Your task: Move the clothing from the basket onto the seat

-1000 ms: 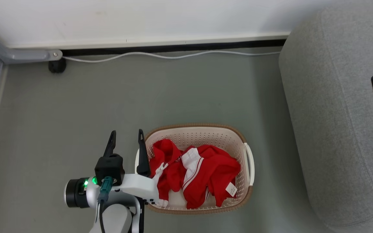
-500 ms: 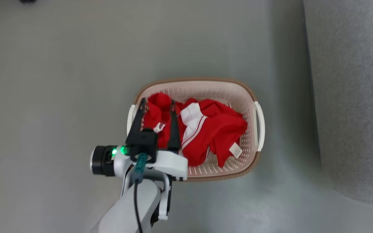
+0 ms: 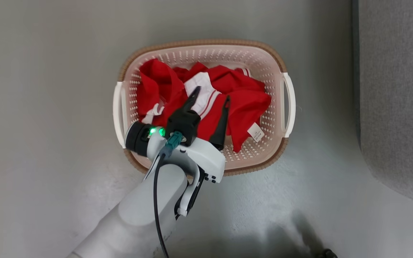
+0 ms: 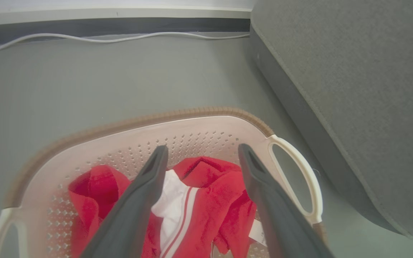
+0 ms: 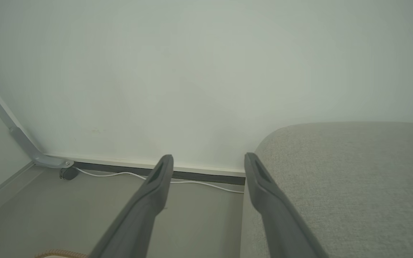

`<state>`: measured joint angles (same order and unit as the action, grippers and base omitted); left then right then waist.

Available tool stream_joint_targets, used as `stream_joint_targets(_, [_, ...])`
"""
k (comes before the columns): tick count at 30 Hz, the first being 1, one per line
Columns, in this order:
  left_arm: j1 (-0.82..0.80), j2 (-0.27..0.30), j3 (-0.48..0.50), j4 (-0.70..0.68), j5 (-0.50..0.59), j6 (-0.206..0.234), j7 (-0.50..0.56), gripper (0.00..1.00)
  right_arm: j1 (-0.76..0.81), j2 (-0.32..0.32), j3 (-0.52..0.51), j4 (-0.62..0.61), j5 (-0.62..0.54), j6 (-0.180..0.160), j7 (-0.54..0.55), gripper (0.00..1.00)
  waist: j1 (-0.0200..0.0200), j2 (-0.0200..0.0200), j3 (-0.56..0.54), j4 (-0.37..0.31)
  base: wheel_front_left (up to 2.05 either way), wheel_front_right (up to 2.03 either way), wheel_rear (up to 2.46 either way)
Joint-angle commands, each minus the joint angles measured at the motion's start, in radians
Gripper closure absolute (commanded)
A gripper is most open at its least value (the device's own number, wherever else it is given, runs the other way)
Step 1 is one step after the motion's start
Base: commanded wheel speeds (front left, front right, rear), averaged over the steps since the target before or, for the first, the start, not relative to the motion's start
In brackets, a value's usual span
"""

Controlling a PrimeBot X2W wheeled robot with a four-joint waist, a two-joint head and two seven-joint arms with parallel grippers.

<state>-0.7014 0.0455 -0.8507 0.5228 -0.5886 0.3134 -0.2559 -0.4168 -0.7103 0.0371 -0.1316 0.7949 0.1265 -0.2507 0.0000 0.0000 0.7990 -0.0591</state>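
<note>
Red clothing (image 3: 242, 96) with white panels and a small white tag lies bunched in the cream basket (image 3: 276, 57) on the floor. My left gripper (image 3: 210, 96) hangs open over the pile, its fingers either side of a white striped panel, nothing between them. From the left wrist, the same clothing (image 4: 206, 200) shows past the open left gripper (image 4: 203, 152) inside the basket (image 4: 199, 125). The grey seat (image 3: 396, 89) stands right of the basket; it also shows as the seat (image 4: 353, 79) and the seat (image 5: 346, 168). My right gripper (image 5: 208, 159) is open in the air, facing the wall.
The grey floor (image 3: 48, 107) surrounds the basket. A white cable (image 4: 102, 37) runs along the dark skirting by the wall. A grey metal frame leg (image 5: 20, 139) with a black foot stands at the left corner. A narrow strip of floor separates the basket from the seat.
The head camera has tilted down, so the basket sits higher in view. My left gripper has moved right, from the basket's left rim to above the middle of the clothing, still open.
</note>
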Motion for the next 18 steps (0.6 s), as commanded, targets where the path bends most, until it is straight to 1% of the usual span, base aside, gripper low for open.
stream_joint_targets(1, [-0.021, 0.005, -0.005, 0.002, -0.031, -0.030, -0.006, 0.00, 0.015, -0.035, -0.001, -0.032, 0.004, 0.004, -0.011, 0.00, 0.0000, 0.0000, 0.038, -0.023, 0.00, 0.00, 0.00])
stream_joint_targets(4, [-0.074, 0.005, -0.067, 0.071, -0.095, -0.084, -0.006, 0.00, 0.001, -0.029, 0.002, -0.052, 0.007, 0.004, -0.011, 0.00, 0.0000, 0.0000, 0.068, -0.041, 0.00, 0.00, 0.00])
stream_joint_targets(14, [-0.237, 0.005, -0.255, 0.241, -0.302, -0.192, -0.006, 0.00, -0.062, -0.002, 0.031, -0.100, 0.009, 0.004, -0.011, 0.00, 0.0000, 0.0000, 0.161, -0.113, 0.00, 0.00, 0.00])
stream_joint_targets(16, [-0.265, 0.005, -0.285, 0.276, -0.344, -0.198, -0.006, 0.00, -0.073, 0.006, 0.034, -0.107, 0.010, 0.004, -0.011, 0.00, 0.0000, 0.0000, 0.177, -0.127, 0.00, 0.00, 0.00])
stream_joint_targets(18, [-0.293, 0.005, -0.324, 0.314, -0.379, -0.192, -0.006, 0.00, -0.081, 0.013, 0.034, -0.111, 0.010, 0.004, -0.011, 0.00, 0.0000, 0.0000, 0.192, -0.139, 0.00, 0.00, 0.00])
